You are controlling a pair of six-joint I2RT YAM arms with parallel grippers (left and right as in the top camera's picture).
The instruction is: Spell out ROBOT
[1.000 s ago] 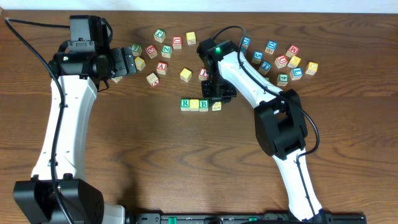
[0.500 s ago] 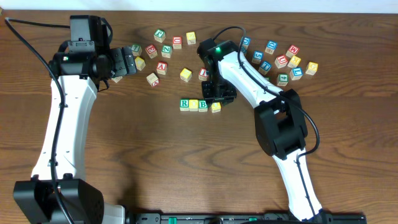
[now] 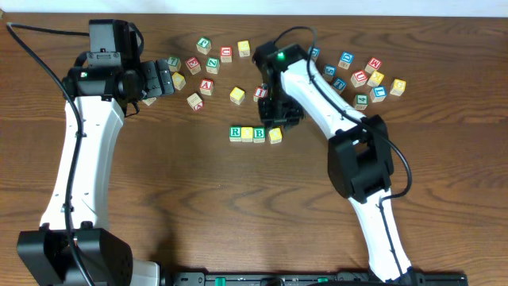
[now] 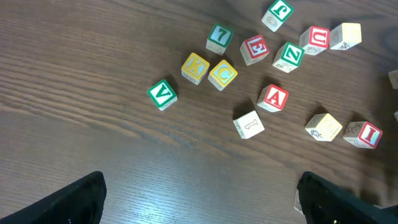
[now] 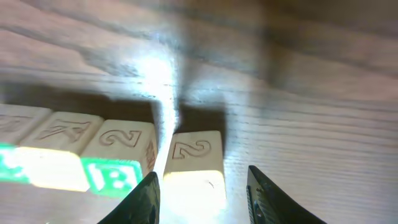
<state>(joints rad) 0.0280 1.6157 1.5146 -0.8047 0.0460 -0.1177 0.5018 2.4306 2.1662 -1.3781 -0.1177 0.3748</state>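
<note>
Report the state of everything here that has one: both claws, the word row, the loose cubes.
left claw: open wide, holding nothing.
right claw: open, straddling the fourth cube, not clamping it.
three-cube row: R, yellow, B side by side, flat on the table.
fourth cube: resting at the row's right end, slightly out of line.
loose cubes: scattered singly, none stacked.

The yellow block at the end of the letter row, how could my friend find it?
Find the short row of four blocks in the middle of the brown table, starting with a green R block. The yellow block is at the other end, next to the green B block, just by the right claw. Unlike its neighbours, it sits a bit crooked.
</note>
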